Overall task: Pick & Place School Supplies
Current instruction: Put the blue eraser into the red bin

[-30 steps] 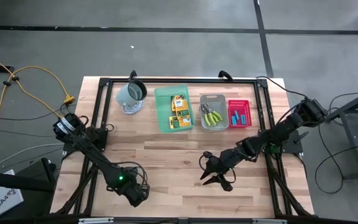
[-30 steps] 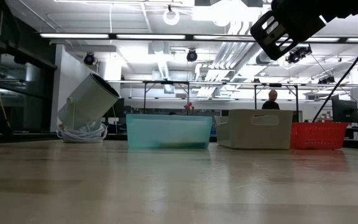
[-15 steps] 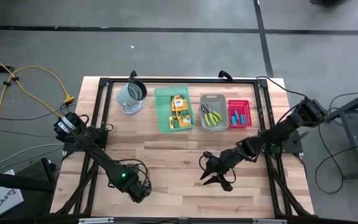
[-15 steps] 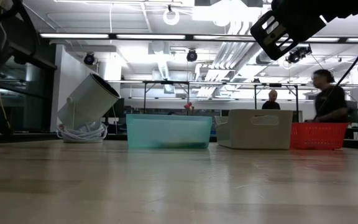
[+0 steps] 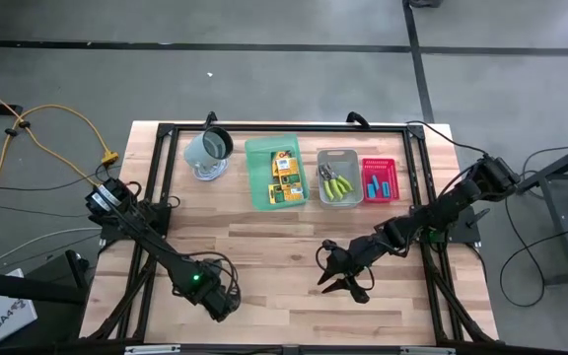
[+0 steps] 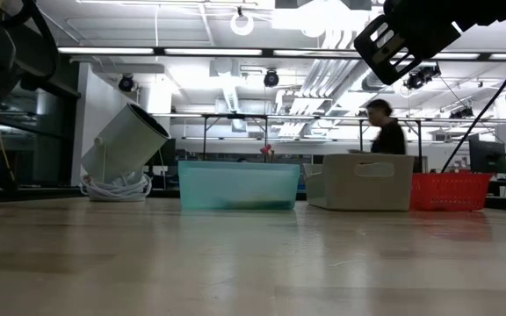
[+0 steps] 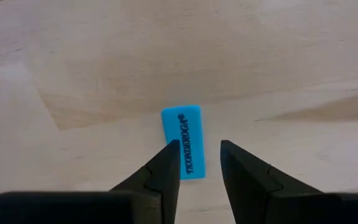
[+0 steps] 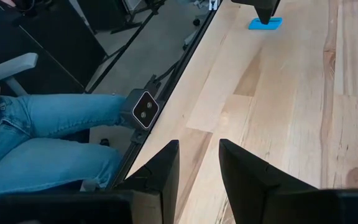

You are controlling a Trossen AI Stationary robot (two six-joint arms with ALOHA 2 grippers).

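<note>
School supplies sit mostly in trays at the far side of the worktop (image 5: 264,237), but one cyan-blue piece (image 7: 186,141) lies flat on the bare wood at the near left. The left gripper (image 7: 194,160) hangs over it with its fingers parted, one on each side of the piece's near end, not clasping it. The right gripper (image 5: 343,271) waits further right near the worktop's middle, fingers spread and holding nothing. Farther back stands a row of containers. The green tray (image 5: 255,177) holds the yellow-orange printed boxes (image 5: 284,177). Just beside it, the grey tray (image 5: 321,190) holds two yellow-green-handled tools (image 5: 338,182), and the red tray (image 5: 391,181) holds several more cyan-blue pieces (image 5: 379,184). Left of the green tray, a grey-green mug (image 5: 208,148) leans tilted on a coil of white cord (image 6: 114,187).
</note>
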